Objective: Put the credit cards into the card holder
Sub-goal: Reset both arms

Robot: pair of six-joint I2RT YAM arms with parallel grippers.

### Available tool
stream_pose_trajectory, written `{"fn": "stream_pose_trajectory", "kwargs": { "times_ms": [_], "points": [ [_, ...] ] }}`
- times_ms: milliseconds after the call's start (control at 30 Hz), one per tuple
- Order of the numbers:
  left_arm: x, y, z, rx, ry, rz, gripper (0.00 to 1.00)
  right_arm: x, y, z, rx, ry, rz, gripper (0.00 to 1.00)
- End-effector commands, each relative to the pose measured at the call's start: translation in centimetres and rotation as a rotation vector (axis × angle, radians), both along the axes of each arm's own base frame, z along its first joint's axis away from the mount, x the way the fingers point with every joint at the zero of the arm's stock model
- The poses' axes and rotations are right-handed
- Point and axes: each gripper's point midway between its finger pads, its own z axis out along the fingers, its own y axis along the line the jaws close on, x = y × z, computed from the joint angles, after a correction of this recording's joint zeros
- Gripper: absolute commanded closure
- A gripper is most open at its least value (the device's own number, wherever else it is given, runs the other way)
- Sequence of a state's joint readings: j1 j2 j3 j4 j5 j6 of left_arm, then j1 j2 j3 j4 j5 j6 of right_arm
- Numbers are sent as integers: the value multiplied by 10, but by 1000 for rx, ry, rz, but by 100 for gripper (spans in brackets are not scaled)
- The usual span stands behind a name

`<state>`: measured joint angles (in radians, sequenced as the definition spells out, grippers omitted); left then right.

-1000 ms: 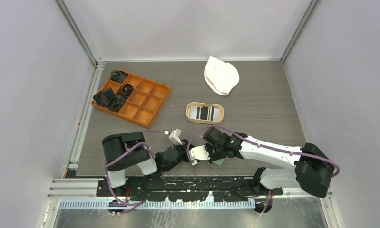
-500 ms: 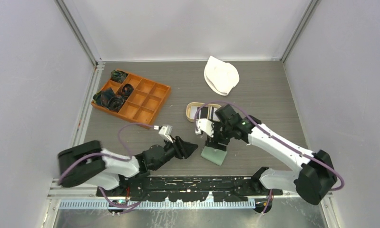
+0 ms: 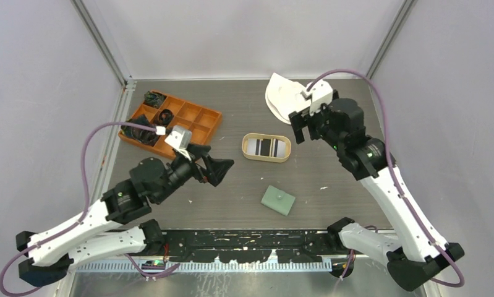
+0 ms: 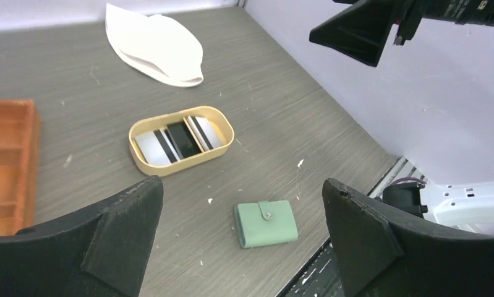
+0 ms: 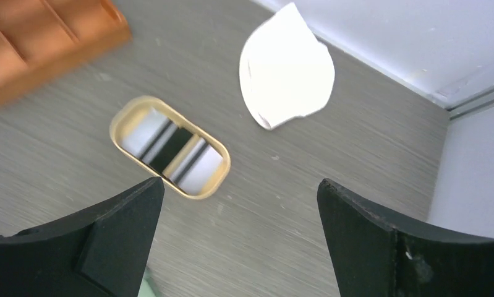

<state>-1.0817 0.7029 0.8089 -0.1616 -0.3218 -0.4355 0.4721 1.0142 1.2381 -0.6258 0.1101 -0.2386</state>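
Cards [image 4: 181,137] in tray [image 4: 132,143]; holder [image 4: 266,223] prob. shut

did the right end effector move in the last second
Yes. The right end effector went from the near side of the oval tray, by the card holder, to its far right side, next to the white cloth.

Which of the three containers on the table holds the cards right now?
The oval tan tray: cards lie inside. The orange box holds dark cord bundles; the green card holder lies shut.
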Motion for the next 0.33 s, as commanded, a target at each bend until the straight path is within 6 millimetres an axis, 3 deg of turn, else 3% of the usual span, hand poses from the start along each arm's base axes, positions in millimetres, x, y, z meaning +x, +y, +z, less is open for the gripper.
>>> {"fn": "stream_pose_trajectory", "kwargs": {
  "times_ms": [0, 133, 300],
  "points": [
    [-12, 13, 4, 187, -2, -63, 0, -15, 1, 54, 285, -32, -107, 0],
    [-21, 13, 23, 150, -14, -103, 0, -20, -7, 70, 338, -57, -154, 1],
    [-23, 22, 24, 127, -22, -86, 0, -28, 3, 68, 340, -25, -87, 1]
  ]
}}
